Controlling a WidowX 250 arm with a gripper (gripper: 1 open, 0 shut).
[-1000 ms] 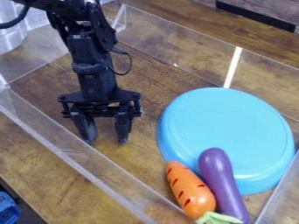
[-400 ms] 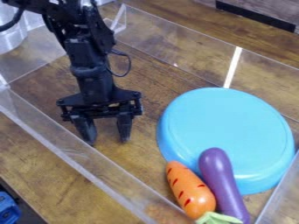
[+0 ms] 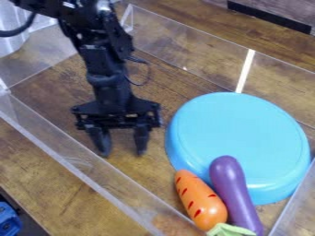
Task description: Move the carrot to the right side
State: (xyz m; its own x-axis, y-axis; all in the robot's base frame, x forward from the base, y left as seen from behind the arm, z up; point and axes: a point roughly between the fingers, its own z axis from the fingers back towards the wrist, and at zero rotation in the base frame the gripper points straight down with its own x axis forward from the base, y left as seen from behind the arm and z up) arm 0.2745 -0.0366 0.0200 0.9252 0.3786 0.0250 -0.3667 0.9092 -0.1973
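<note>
The carrot (image 3: 197, 200) is a small orange toy with dark grooves and a light green top, lying at the bottom of the frame inside the clear bin, beside the purple eggplant (image 3: 235, 193). My gripper (image 3: 123, 142) hangs from the black arm to the upper left of the carrot, well apart from it. Its two fingers (image 3: 103, 140) point down, spread apart and empty, close to the wooden floor.
A large blue plate (image 3: 240, 143) lies right of the gripper, with the eggplant resting on its lower edge. Clear plastic walls (image 3: 87, 171) enclose the wooden surface. A blue object (image 3: 6, 219) sits outside at the bottom left corner.
The arm and gripper have shifted to the right, closer to the blue plate. The fingers stay spread. Carrot, eggplant and plate have not moved.
</note>
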